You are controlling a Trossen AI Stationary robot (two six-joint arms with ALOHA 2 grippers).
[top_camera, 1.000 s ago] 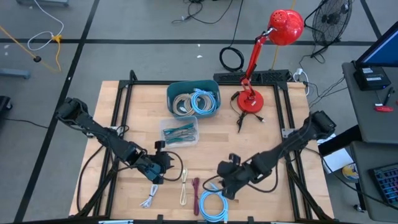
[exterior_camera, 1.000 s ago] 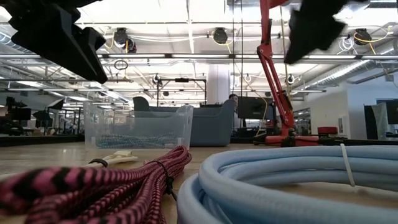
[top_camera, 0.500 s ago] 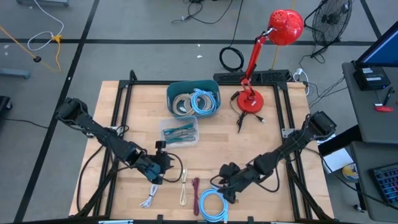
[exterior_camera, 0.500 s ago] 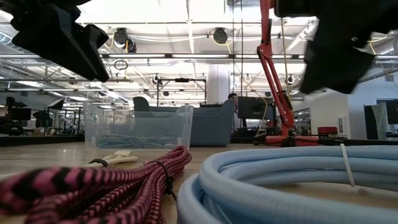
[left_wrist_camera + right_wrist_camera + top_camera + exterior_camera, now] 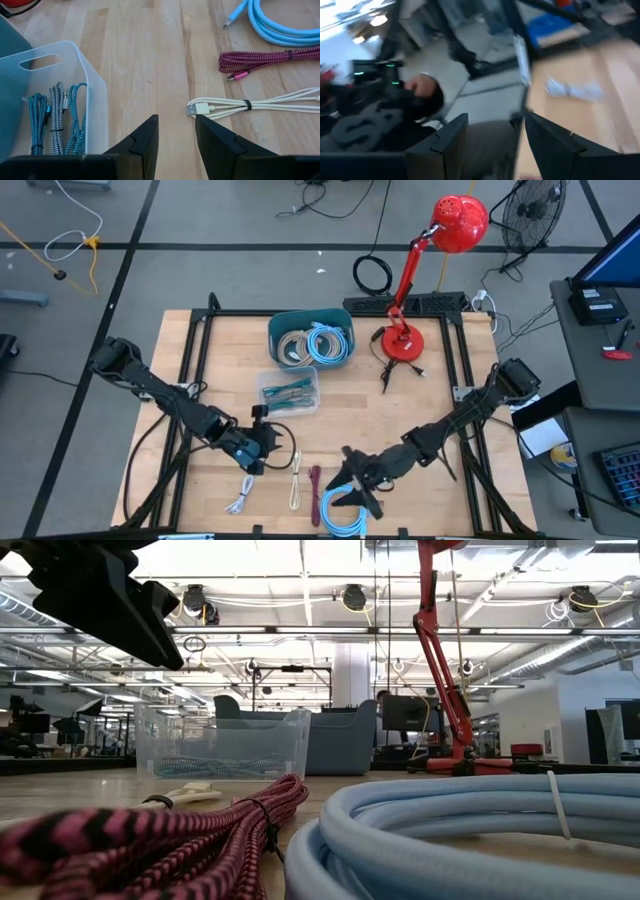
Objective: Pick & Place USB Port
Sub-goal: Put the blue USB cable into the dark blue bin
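Left wrist view puts the white cable [image 5: 250,105] right ahead of your left gripper [image 5: 176,134]: its fingers [image 5: 145,137] stand apart with nothing between them, and the USB plug lies on the surface [image 5: 165,55] just beyond the tips, a little toward the right finger. Nothing is gripped yet, so by my judgement the pick is not made and the placing is all ahead. Beyond it lie the pink cable [image 5: 265,61] and blue coil [image 5: 280,25]. The clear bin [image 5: 55,105] beside you holds braided cables. Your right gripper [image 5: 358,488] hangs over the blue coil, fingers apart and empty.
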